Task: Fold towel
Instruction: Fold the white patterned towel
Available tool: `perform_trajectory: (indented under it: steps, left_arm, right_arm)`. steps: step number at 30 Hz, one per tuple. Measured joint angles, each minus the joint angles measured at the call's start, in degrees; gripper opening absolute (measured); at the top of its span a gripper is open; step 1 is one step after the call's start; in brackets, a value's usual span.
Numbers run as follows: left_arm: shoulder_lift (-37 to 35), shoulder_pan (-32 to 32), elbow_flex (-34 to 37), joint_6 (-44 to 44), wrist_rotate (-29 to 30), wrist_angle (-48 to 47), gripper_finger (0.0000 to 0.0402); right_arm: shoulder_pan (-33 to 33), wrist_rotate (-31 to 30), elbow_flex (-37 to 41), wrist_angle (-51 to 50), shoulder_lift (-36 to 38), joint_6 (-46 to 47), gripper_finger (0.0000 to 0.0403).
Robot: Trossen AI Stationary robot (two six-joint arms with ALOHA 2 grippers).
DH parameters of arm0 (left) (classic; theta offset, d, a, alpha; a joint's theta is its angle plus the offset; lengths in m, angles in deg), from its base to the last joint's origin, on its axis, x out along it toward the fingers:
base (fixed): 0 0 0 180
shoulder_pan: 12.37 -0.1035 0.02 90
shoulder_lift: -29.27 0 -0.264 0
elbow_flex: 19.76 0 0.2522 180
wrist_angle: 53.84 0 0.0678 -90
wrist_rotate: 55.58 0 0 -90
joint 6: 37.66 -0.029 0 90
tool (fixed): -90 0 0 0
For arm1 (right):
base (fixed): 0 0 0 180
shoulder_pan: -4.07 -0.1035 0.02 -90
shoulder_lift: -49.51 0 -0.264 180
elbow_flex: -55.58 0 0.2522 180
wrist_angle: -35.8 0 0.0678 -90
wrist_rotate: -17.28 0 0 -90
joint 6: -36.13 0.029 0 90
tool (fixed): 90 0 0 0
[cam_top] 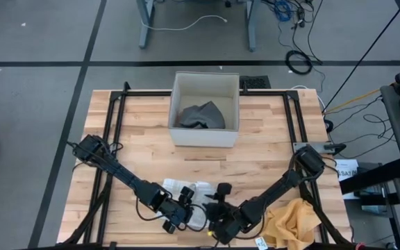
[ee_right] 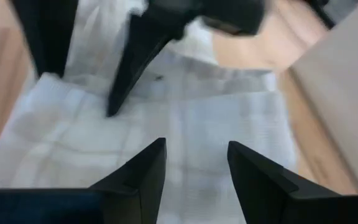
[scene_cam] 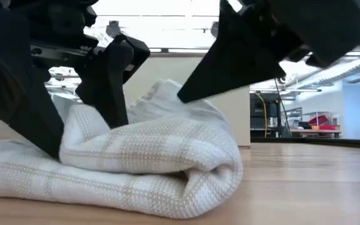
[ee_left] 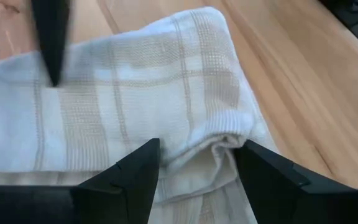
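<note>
White waffle-weave towel with faint tan check lines [scene_cam: 149, 159] lay bunched and partly folded on the near edge of the pale wooden butcher-block desk [cam_top: 269, 139], between the two tools. In the low view its upper layer was rolled over the lower one, forming a rounded fold.

Left tool [cam_top: 179, 215] sat at the towel's left side, its two dark fingers [ee_left: 135, 180] spread wide, straddling the rolled edge of the cloth; nothing clamped between them. Right tool [cam_top: 222, 223] hovered low over the towel from the right side, fingers [ee_right: 143, 174] apart with cloth beneath them, no fold visibly pinched.

Farther out: crumpled mustard-yellow cloth [cam_top: 294, 222] on the desk's near right corner, under the right arm. White square open-topped bin [cam_top: 204, 132] at the desk's far middle, holding a crumpled grey cloth [cam_top: 201, 115]. Black metal frame [cam_top: 117, 97] ran around the desk top.
</note>
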Motion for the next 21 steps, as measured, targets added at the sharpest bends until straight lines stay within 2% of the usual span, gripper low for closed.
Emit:
perform_trajectory:
  steps: [2, 12, 18, 21]
  left_arm:
    - [0.16, 0.00, -0.01, -0.05, 0.00, 0.15, 0.0215]
    - [0.16, -0.07, -0.01, 0.08, -0.02, 0.18, 0.0215]
    - [0.16, 0.33, -0.01, 1.12, 0.23, -0.12, 0.0215]
    - [0.16, 0.84, -0.01, 1.08, 0.42, -0.26, 0.0215]
  right_arm:
    - [-0.02, -1.69, -0.02, 0.16, 0.07, -0.27, 0.0162]
    - [5.03, -1.87, -0.06, 3.32, -0.16, -7.00, 0.0162]
    - [9.20, 7.53, 3.46, 7.43, -1.07, -4.59, 0.0162]
    - [9.86, 8.77, 5.65, 10.78, -1.11, -3.81, 0.0162]
